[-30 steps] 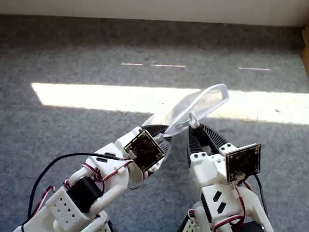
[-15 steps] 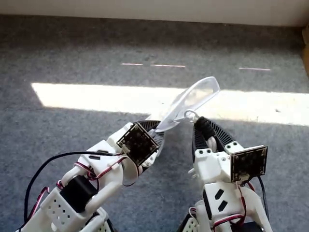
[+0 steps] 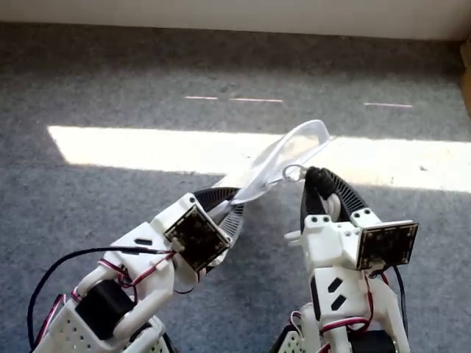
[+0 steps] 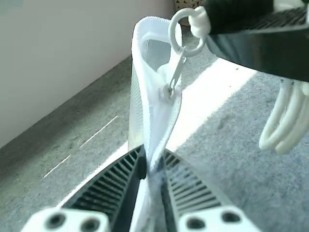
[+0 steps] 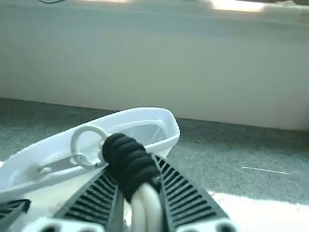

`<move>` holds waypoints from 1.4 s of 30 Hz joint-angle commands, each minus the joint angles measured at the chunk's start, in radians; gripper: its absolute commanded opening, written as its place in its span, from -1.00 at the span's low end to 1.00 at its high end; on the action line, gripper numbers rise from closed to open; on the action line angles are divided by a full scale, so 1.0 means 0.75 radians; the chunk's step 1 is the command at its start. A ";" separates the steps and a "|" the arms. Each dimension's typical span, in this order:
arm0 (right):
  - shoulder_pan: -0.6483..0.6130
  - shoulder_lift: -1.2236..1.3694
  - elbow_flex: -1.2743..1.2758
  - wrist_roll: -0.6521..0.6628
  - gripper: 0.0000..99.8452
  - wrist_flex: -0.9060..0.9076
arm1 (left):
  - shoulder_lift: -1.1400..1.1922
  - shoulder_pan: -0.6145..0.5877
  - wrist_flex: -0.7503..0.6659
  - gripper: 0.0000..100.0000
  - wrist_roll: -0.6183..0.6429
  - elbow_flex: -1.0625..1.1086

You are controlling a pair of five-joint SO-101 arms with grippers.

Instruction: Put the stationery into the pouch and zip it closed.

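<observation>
Pinching pouch [image 3: 288, 152], left gripper [image 4: 153, 165]; right gripper [image 5: 134, 166] pinching cord [image 5: 124, 153].

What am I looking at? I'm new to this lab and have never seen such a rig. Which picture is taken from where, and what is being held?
These are two small robot arms side by side, each ending in a gripper. The high view comes from a fixed camera looking down on both arms. The other two pictures come from a camera on each arm's wrist. The left gripper is shut on one end of a see-through white pouch, holding it up over the grey carpet. The right gripper is shut on a black-and-white cord. That cord is fastened to the ring of the pouch's zipper pull.
</observation>
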 commanded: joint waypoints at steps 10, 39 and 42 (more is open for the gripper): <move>0.144 -0.019 0.060 -0.031 -0.99 -0.169 | -0.242 -0.069 0.213 -0.99 -0.092 -0.042; 0.377 -0.003 0.214 -0.031 -0.70 -0.240 | -0.244 -0.218 0.256 -0.99 -0.033 -0.040; 0.253 -0.003 0.212 -0.018 -0.67 -0.161 | -0.244 -0.269 0.254 -0.99 0.004 -0.040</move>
